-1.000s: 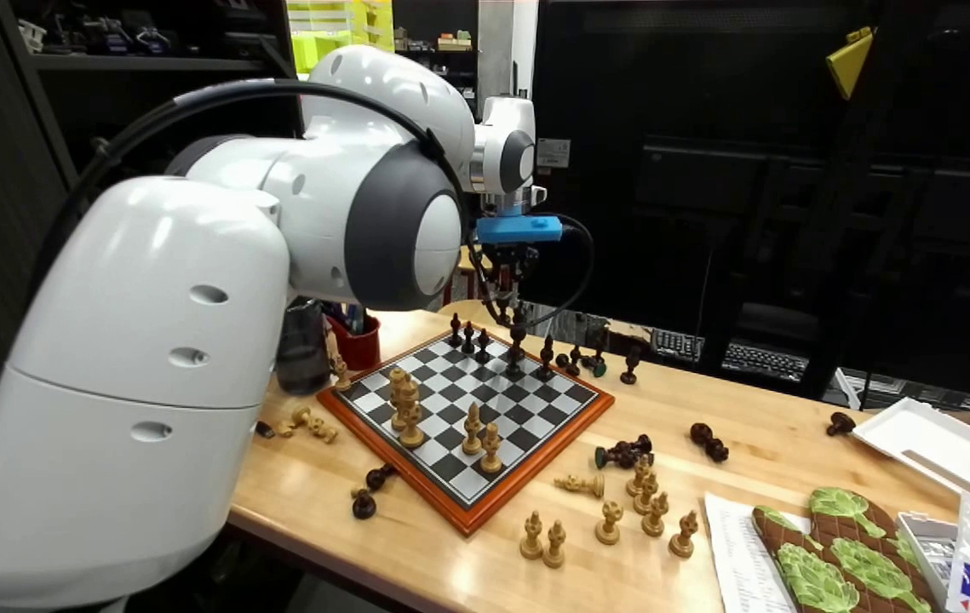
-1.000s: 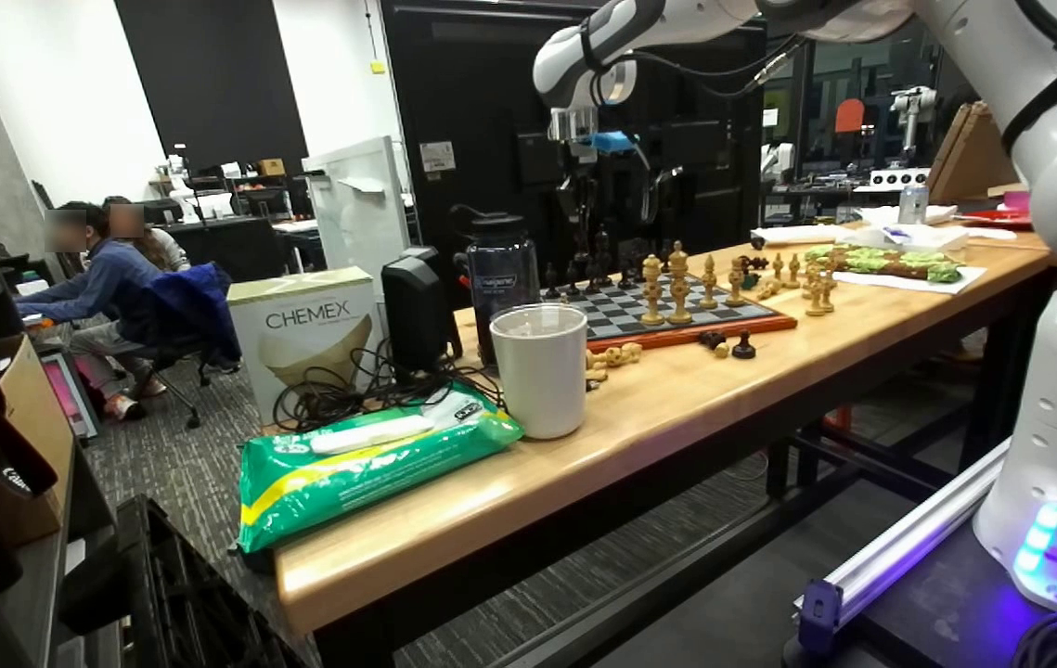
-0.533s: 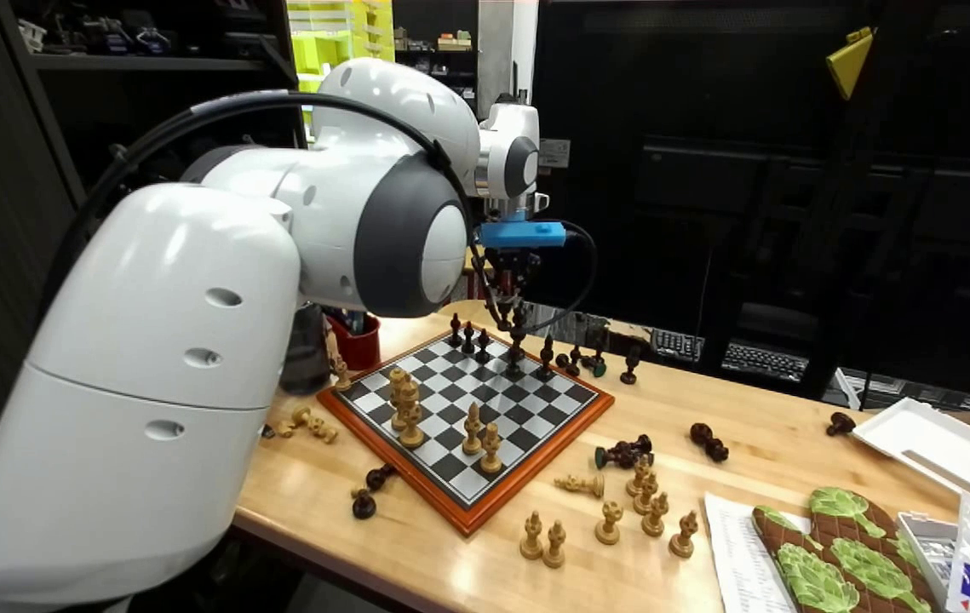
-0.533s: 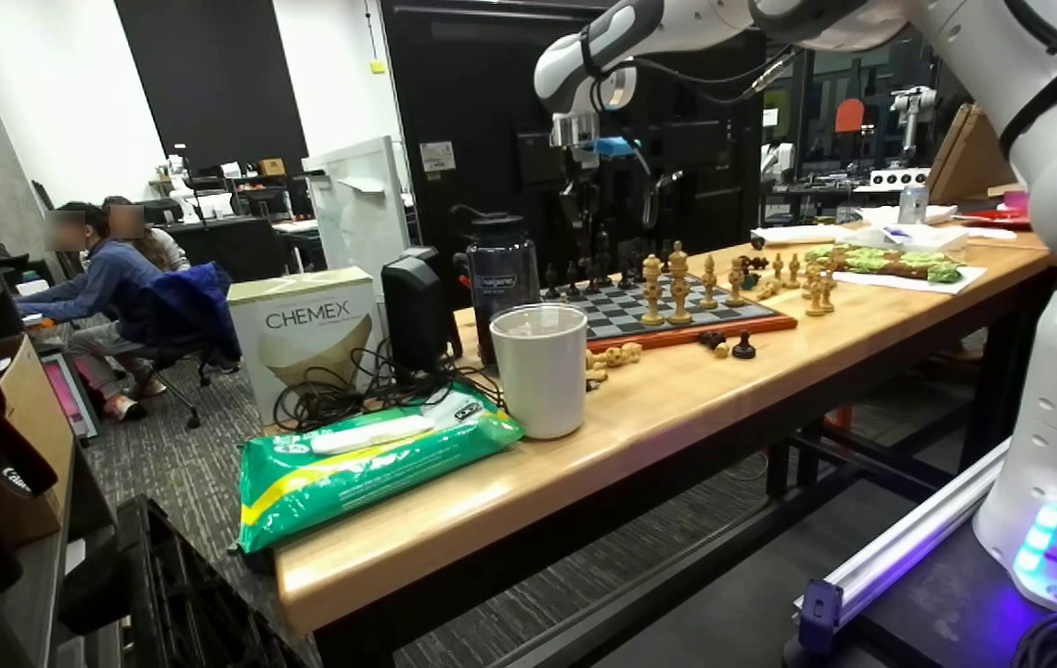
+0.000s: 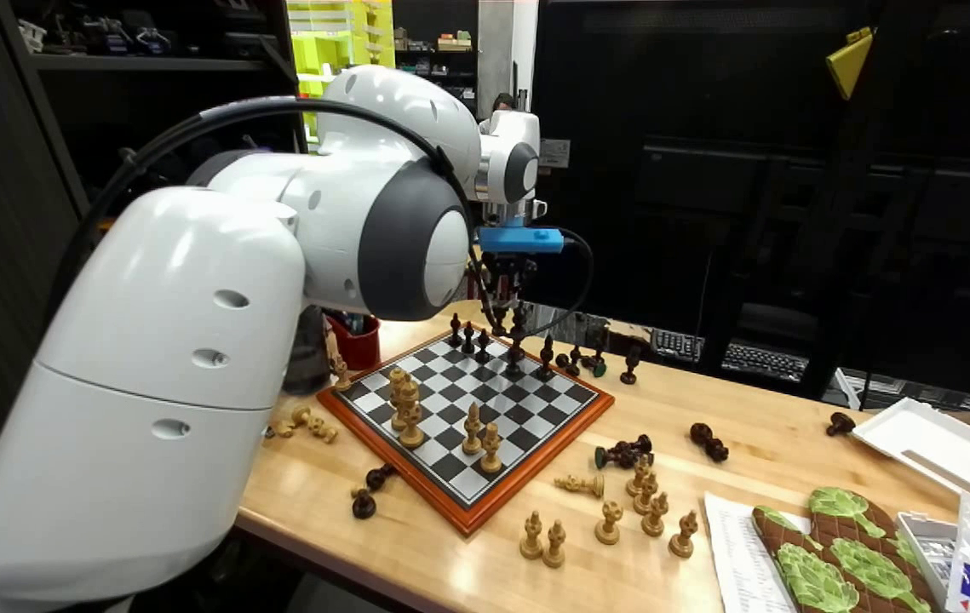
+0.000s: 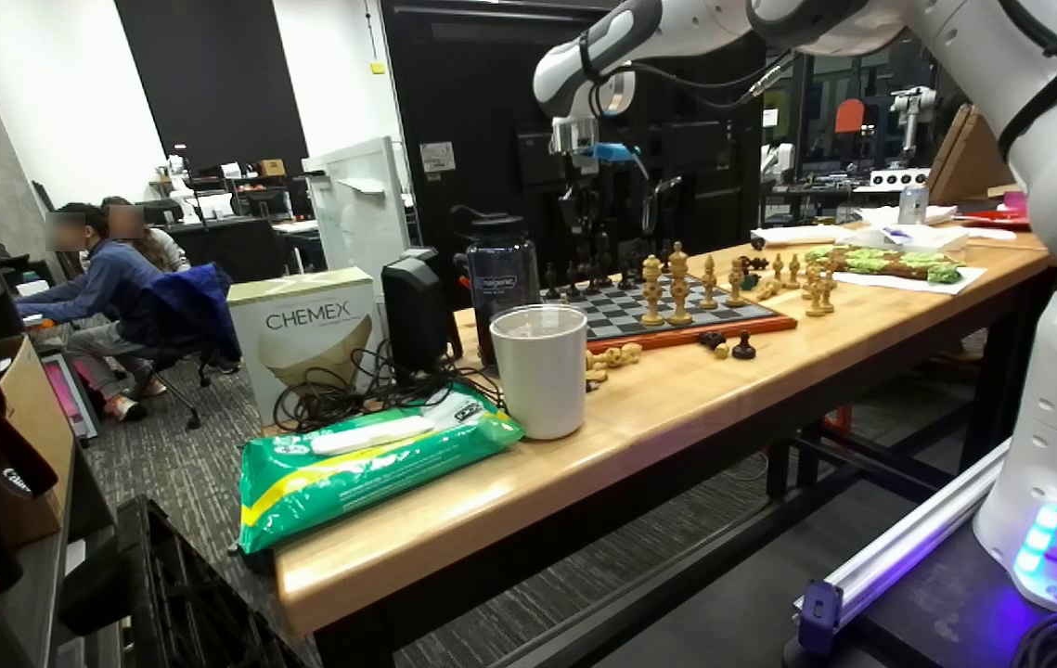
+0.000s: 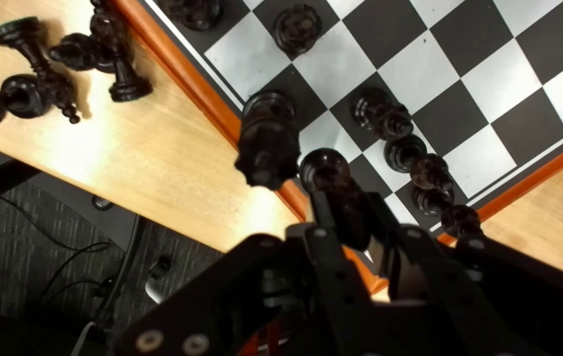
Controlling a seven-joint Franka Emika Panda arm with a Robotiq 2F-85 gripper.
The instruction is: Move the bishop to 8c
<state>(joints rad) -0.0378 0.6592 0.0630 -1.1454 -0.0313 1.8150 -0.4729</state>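
Observation:
My gripper (image 7: 346, 200) is shut on a dark bishop (image 7: 351, 225), upright between its fingers in the wrist view. In an exterior view the gripper (image 5: 502, 305) holds the bishop (image 5: 499, 323) just above the far edge row of the chessboard (image 5: 536, 464). The board's squares also show in the wrist view (image 7: 417, 69). A tall dark crowned piece (image 7: 269, 153) stands close to the left of the bishop in the wrist view. Several shorter dark pieces (image 7: 382, 116) stand in a line to its right. In an exterior view the held bishop blends with dark pieces behind the gripper (image 6: 588, 218).
Tan pieces (image 5: 410, 421) stand on the board's near side. Fallen dark pieces (image 7: 39, 74) lie beside the board's frame. A red pen cup (image 5: 357, 347) and a dark bottle (image 6: 502, 269) stand near one corner. More loose pieces (image 5: 608, 524) are on the table.
The arm and gripper have moved down, with the bishop still between the fingers, bringing it closer to the board. The other pieces have not moved.

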